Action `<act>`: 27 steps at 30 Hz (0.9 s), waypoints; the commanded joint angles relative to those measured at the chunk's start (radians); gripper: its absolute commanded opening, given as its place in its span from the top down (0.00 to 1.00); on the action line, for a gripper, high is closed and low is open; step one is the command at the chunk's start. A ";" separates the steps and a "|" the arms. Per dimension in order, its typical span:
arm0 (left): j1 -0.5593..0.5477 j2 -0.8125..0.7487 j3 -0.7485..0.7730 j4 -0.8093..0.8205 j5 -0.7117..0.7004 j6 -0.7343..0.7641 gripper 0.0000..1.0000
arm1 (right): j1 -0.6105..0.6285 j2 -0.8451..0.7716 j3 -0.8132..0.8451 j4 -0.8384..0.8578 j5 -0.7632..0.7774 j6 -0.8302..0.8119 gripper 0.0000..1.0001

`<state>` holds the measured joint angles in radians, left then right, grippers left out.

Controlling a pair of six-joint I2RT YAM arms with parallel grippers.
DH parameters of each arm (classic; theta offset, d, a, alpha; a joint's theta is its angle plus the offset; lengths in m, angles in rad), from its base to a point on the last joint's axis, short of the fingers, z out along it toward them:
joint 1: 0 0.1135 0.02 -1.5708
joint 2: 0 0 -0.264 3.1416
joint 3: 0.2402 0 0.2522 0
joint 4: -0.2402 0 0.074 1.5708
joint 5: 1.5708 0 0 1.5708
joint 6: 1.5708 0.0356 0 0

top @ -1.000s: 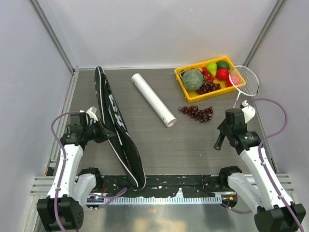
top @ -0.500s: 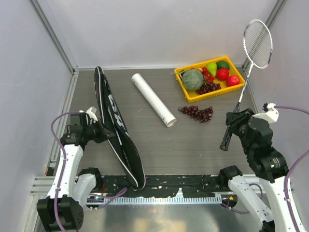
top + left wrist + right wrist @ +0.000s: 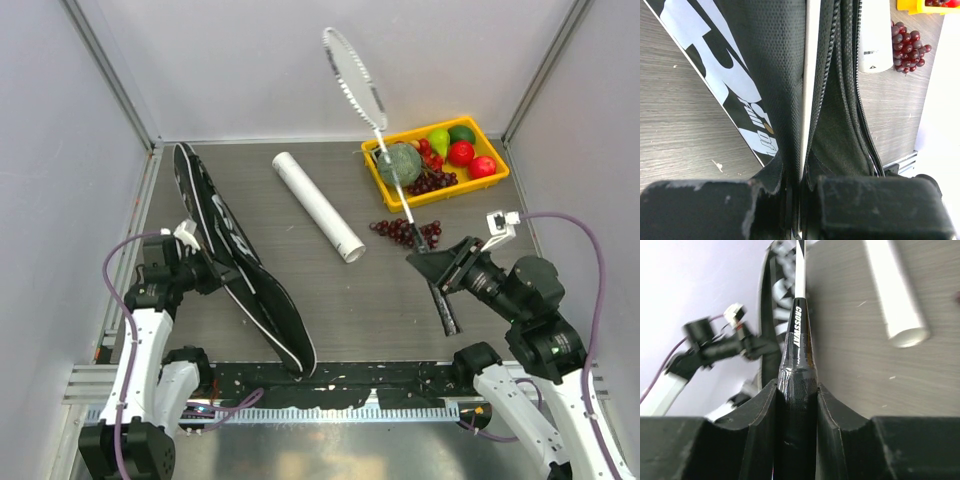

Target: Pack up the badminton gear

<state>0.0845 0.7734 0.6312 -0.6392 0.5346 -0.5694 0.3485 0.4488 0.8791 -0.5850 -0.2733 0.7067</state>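
My right gripper (image 3: pixel 437 268) is shut on the black handle of a silver-headed racket (image 3: pixel 355 75). The racket is raised off the table and its head points up and to the back left, over the far wall. In the right wrist view both fingers press the glossy handle (image 3: pixel 797 370). At the left, the black racket-shaped bag (image 3: pixel 235 260) stands on its edge. My left gripper (image 3: pixel 200 272) is shut on the bag's rim, and the left wrist view shows the open zipper seam (image 3: pixel 860 100). The long white tube (image 3: pixel 318 205) lies on the table between the arms.
A yellow tray (image 3: pixel 497 180) of fruit sits at the back right, with a dark red grape bunch (image 3: pixel 408 233) loose in front of it. Grey walls close in the left, back and right sides. The grapes (image 3: pixel 910 42) and the tube end (image 3: pixel 875 40) show beyond the bag.
My right arm has swung the racket from the far right toward the middle, so its head now points back left. The bag's far end has shifted left in the left gripper.
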 commanded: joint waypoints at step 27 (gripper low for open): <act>-0.002 0.083 -0.067 0.526 -0.065 -0.092 1.00 | 0.112 -0.315 -0.594 0.700 -0.790 0.866 0.95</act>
<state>0.0845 0.8593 0.5491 -0.2775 0.4625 -0.6544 0.4564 0.1894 0.2630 0.1825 -1.0126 1.5684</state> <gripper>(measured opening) 0.074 0.362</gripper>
